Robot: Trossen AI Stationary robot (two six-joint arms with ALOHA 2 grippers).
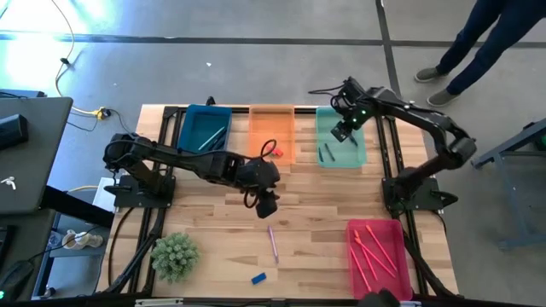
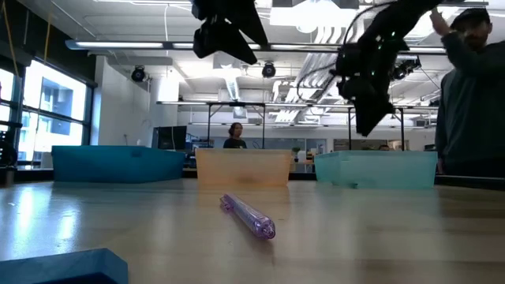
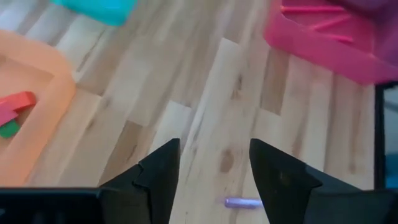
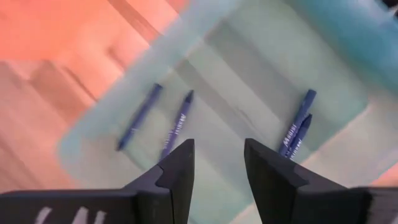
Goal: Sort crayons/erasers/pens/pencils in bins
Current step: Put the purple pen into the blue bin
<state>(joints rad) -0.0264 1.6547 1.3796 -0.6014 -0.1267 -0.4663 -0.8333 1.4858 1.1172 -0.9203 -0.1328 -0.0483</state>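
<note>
My left gripper [image 1: 266,205] [image 3: 214,155] hangs open above bare table between the orange bin [image 1: 272,115] and a purple pen [image 1: 273,243] [image 3: 242,202] that lies flat on the wood. Red and green erasers [image 3: 13,106] lie in the orange bin. A blue eraser [image 1: 258,278] lies near the table's near edge. My right gripper [image 1: 343,130] [image 4: 219,155] is open above the teal-green bin [image 1: 363,153], where several blue crayons [image 4: 177,124] lie. The blue bin [image 1: 192,124] holds thin sticks. The pink-red bin [image 1: 388,230] holds pink sticks.
A small green plant [image 1: 175,256] stands at the near left corner. A person [image 1: 478,43] stands beyond the table's far right corner and also shows in the low view [image 2: 473,87]. A laptop [image 1: 26,153] sits left of the table.
</note>
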